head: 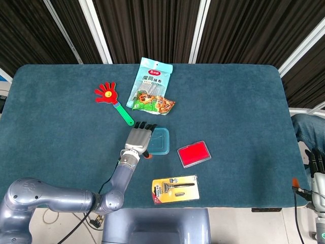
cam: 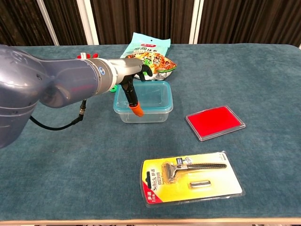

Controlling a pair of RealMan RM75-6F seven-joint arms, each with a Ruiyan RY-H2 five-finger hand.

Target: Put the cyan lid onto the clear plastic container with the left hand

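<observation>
count on table (head: pixel 61 132): one clear plastic container (cam: pixel 143 102) with one cyan lid (head: pixel 159 141) on it; one red flat case (head: pixel 194 153); one razor blister pack (head: pixel 175 188) on yellow card, holding one razor and one small cartridge; two snack bags, one pale green pouch (head: pixel 149 81) and one smaller orange-green packet (head: pixel 155 104) lying on its lower end; one red hand-shaped clapper (head: pixel 112 100) with green handle. robot hands in view: two, left hand (head: pixel 138 139) and right hand (head: pixel 318 170)
</observation>
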